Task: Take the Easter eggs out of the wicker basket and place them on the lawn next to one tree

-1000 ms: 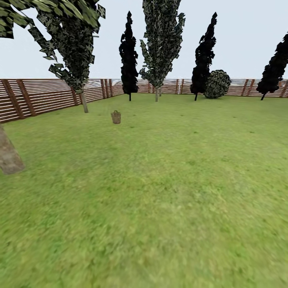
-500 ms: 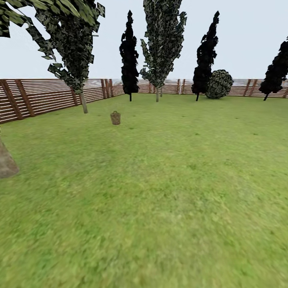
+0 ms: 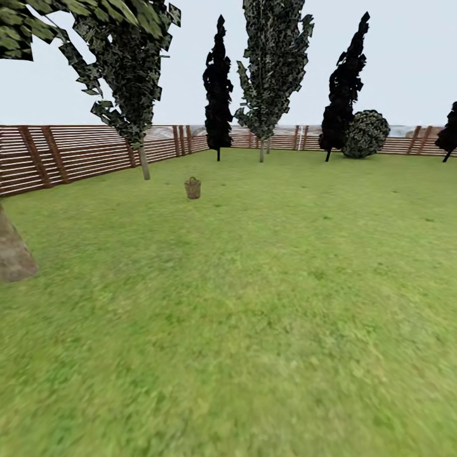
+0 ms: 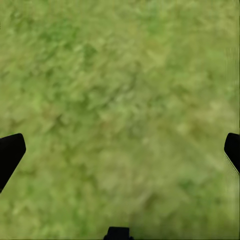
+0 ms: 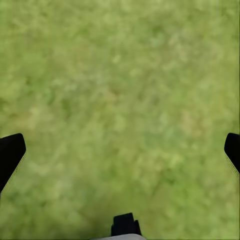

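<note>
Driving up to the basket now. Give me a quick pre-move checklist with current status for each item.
1. Wicker basket in sight, far ahead and slightly left: ok.
2. Lawn between robot and basket free of obstacles: ok.
3. Left gripper open, nothing between fingers: ok.
4. Right gripper open, nothing between fingers: ok.
5. Easter eggs inside the basket: cannot tell, too distant.
6. Candidate tree: thick trunk at the left edge, nearer than the basket: ok.

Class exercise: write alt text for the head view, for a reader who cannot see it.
A small wicker basket stands far off on a wide green lawn. A thick grey-brown tree trunk rises at the left edge; a wooden fence and dark trees line the back.
</note>
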